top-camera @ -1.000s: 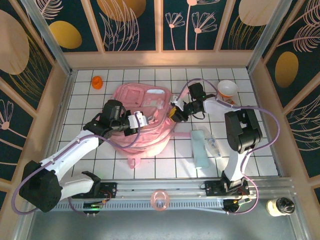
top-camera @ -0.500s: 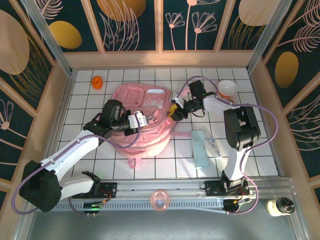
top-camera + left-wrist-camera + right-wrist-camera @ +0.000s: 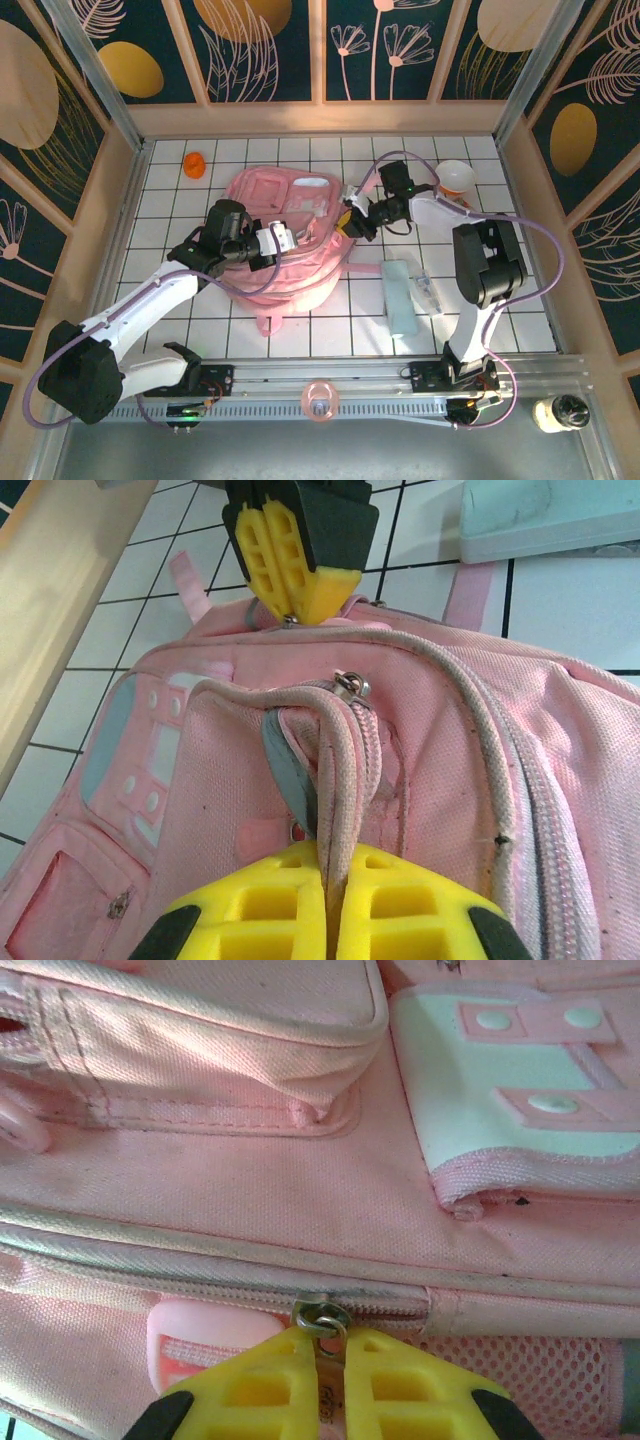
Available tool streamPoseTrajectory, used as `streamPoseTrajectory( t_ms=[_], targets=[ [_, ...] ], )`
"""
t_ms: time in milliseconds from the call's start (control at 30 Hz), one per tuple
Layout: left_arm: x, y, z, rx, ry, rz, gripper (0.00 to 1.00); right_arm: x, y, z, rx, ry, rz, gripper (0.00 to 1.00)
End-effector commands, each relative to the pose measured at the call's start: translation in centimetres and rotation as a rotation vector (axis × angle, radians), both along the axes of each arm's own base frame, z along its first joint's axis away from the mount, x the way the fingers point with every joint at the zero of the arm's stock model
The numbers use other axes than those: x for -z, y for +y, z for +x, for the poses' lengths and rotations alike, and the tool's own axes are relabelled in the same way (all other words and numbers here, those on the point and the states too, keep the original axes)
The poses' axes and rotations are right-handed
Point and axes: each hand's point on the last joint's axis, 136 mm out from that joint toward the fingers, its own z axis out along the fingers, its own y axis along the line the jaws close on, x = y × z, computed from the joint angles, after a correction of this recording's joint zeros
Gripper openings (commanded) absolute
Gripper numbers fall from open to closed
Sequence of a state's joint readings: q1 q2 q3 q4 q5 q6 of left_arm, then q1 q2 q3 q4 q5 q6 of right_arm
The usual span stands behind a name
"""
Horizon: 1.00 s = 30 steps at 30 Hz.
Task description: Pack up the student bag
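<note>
Student bag (image 3: 268,192) lies flat on the white-tiled desk (image 3: 500,300), between the two hands and touching both.

Left hand (image 3: 285,241): holding the bag near its middle. In the left wrist view its yellow pads (image 3: 250,920) are closed tight, with a pale corded seam (image 3: 340,770) of the bag (image 3: 450,780) pinched between them. The seam rises from the pads to a small metal ring (image 3: 349,684).

Right hand (image 3: 350,222): at the bag's right edge, straight across from the left hand. In the right wrist view the pads (image 3: 250,1385) are drawn together on a metal zip pull (image 3: 322,1318). The tab runs down into the narrow slit between them, and the ring sits just above the fingertips on the zip line. Pink fabric (image 3: 200,1180) lies beyond the fingertips, and a white panel (image 3: 500,1130) with pink strips lies beyond them to the right.

From the left wrist camera the right hand (image 3: 300,565) shows at the far side of the bag, with its yellow tips touching the bag's edge.

Around them:
- A pale green box (image 3: 402,296) lies near the right hand, on the arm-base side and to its right.
- A white bowl (image 3: 455,177) sits behind the right hand's wrist, to its right.
- A small orange object (image 3: 194,163) is well apart from the left hand, off to its left by the far wall.
</note>
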State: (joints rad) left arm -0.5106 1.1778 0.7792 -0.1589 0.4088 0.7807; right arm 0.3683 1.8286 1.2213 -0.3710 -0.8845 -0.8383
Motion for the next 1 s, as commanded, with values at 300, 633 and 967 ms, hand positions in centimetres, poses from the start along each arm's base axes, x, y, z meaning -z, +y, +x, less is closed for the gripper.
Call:
streamPoseTrajectory(
  t_ms=[300, 633, 967],
  targets=[
    [-3.1, -1.0, 1.7, -0.002, -0.124, -0.086, 0.0, -1.4, 1.2, -2.4, -0.043, 0.136, 0.103, 0.19],
    [-3.3, -1.0, 1.6, 0.002, -0.128, -0.096, 0.0, 0.1, 0.9, -2.6, -0.02, 0.183, 0.059, 0.14],
    [-4.2, -1.5, 1.3, 0.022, -0.133, -0.134, 0.0, 0.8, 1.7, -1.5, -0.003, 0.157, 0.059, 0.29]
  ],
)
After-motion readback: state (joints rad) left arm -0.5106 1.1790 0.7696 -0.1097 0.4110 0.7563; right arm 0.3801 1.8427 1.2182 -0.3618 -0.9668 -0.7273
